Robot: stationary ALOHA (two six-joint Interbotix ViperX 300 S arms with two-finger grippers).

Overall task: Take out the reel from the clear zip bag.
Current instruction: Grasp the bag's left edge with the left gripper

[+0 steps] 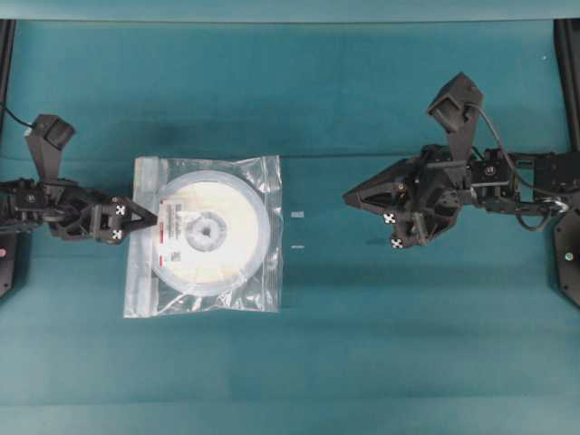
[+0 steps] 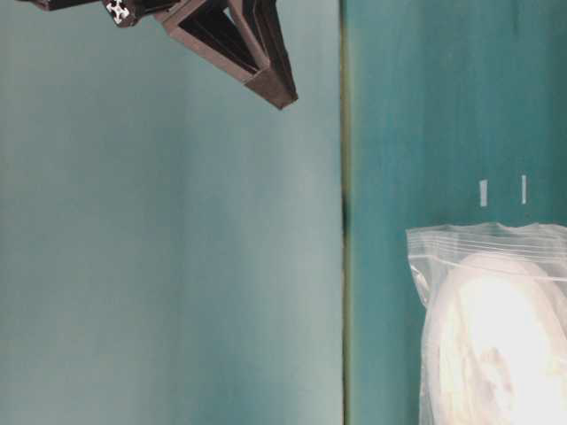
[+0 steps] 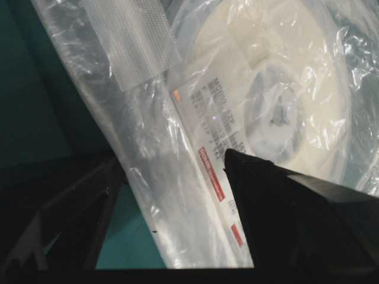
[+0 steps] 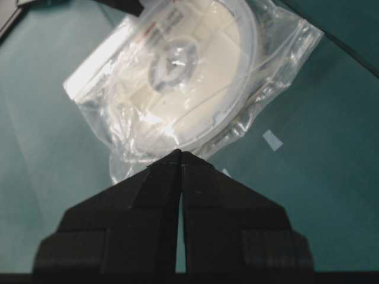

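Zip edge of the clear zip bag (image 1: 203, 236) faces our left gripper (image 1: 145, 219), spread wide and straddling it. We see the reel (image 1: 211, 233) inside, flat on the tabletop (image 1: 362, 362). Right gripper (image 1: 349, 198), pinched closed and empty, sits well apart.

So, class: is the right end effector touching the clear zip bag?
Apart. In the overhead view the right end effector, jaws shut, sits well to the right of the clear zip bag, with bare teal table between them.
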